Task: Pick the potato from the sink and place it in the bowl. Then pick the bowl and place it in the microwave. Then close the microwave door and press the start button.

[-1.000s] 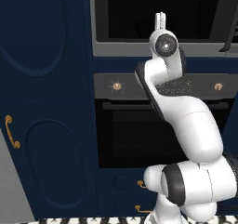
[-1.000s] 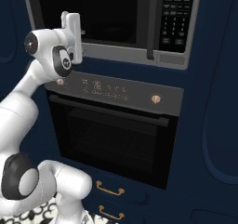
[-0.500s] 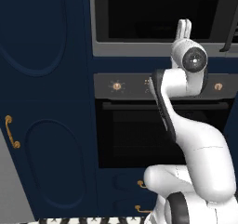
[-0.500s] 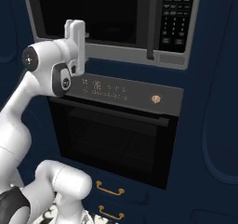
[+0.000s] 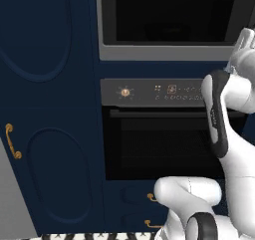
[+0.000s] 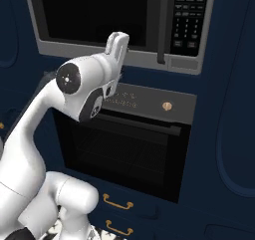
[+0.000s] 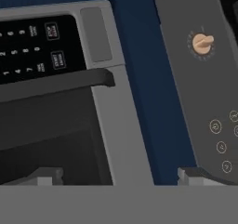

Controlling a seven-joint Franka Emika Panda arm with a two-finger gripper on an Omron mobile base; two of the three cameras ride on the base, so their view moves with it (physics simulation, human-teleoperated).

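Note:
The microwave (image 6: pixel 104 51) is built into navy cabinetry, with a grey frame around dark glass. Its door (image 6: pixel 94 12) looks shut, the long dark bar handle (image 6: pixel 161 30) lying beside the keypad (image 6: pixel 188 15). My gripper (image 6: pixel 119 37) points up at the lower grey frame, left of the handle, and it rises at the right edge of the left base view (image 5: pixel 245 37). In the hand view my gripper (image 7: pixel 120 175) is open, its fingertips (image 7: pixel 44 175) wide apart with nothing between them, facing the handle (image 7: pixel 56 83) and keypad (image 7: pixel 32 46). Potato, bowl and sink are out of view.
Below the microwave sits a black oven (image 6: pixel 124 149) with a grey control panel (image 6: pixel 149 100) and a brass knob (image 6: pixel 166 105), the same knob (image 7: pixel 202 42) showing in the hand view. Navy cabinet doors (image 5: pixel 45 109) with brass pulls (image 5: pixel 12 142) stand to the left. Brass drawer handles (image 6: pixel 118 202) lie low down.
My arm has swung to the right, carrying the gripper rightward along the microwave's lower frame toward the handle and keypad. The microwave and oven have not changed.

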